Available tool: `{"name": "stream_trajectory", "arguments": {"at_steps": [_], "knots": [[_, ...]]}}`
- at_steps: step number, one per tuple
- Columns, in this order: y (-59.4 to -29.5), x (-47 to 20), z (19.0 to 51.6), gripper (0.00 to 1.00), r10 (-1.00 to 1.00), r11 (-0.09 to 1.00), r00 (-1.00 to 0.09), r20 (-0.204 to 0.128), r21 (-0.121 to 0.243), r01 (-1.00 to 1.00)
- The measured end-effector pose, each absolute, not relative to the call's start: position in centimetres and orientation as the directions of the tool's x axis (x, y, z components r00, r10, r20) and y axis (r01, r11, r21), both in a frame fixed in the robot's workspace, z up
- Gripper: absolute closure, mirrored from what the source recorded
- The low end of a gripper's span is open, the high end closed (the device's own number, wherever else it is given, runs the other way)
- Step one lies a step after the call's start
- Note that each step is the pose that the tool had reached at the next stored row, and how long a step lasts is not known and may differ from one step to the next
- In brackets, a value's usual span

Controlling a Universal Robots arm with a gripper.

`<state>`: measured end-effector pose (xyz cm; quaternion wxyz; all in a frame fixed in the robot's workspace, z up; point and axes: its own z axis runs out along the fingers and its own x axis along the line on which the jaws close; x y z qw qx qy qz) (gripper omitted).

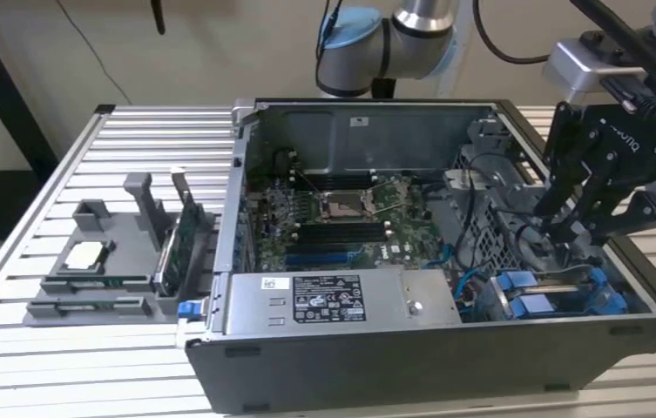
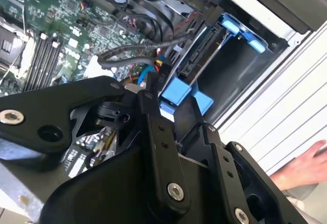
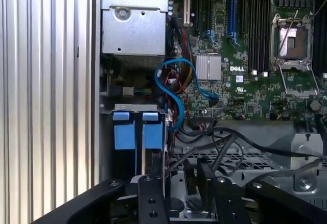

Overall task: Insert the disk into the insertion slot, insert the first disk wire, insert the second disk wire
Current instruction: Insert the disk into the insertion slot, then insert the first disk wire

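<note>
My gripper (image 1: pixel 578 228) hangs inside the open computer case at the exterior view's right, just above the insertion slot (image 1: pixel 543 300) with its blue rails. In the second wrist view the disk (image 2: pixel 200 55) shows edge-on, seated between the blue carrier tabs (image 2: pixel 179 90). My gripper (image 2: pixel 142 89) is beside a bundle of black and coloured wires (image 2: pixel 153 63) next to that bay. In the first wrist view two blue tabs (image 3: pixel 138 132) stand side by side in the bay. A thin blue wire (image 3: pixel 171 94) curls from them to the motherboard. My gripper (image 3: pixel 196 178) sits among black wires (image 3: pixel 219 142).
The grey power-supply box (image 1: pixel 328 300) with a white sticker fills the case's front. The motherboard (image 1: pixel 340 218) lies behind it. A grey holder with spare parts (image 1: pixel 107 261) stands on the slatted table at the exterior view's left. A hand (image 2: pixel 306 168) rests on the table outside the case.
</note>
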<state>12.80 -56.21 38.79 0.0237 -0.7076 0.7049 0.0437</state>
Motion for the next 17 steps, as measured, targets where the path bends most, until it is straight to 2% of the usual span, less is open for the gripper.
{"name": "stream_trajectory", "arguments": {"at_steps": [10, 12, 13, 17], "knots": [[-56.08, 13.32, 38.07, 0.59, -0.99, -0.006, 0.003, -0.14, 0.026, -1.0], [-56.08, 13.34, 38.06, 0.61, -0.988, -0.007, 0.003, -0.151, 0.026, -1.0], [-56.08, 13.35, 38.06, 0.69, -0.988, -0.007, 0.003, -0.154, 0.026, -1.0], [-56.08, 13.41, 38.06, 0.69, -0.988, -0.007, 0.003, -0.155, 0.026, -1.0]]}}
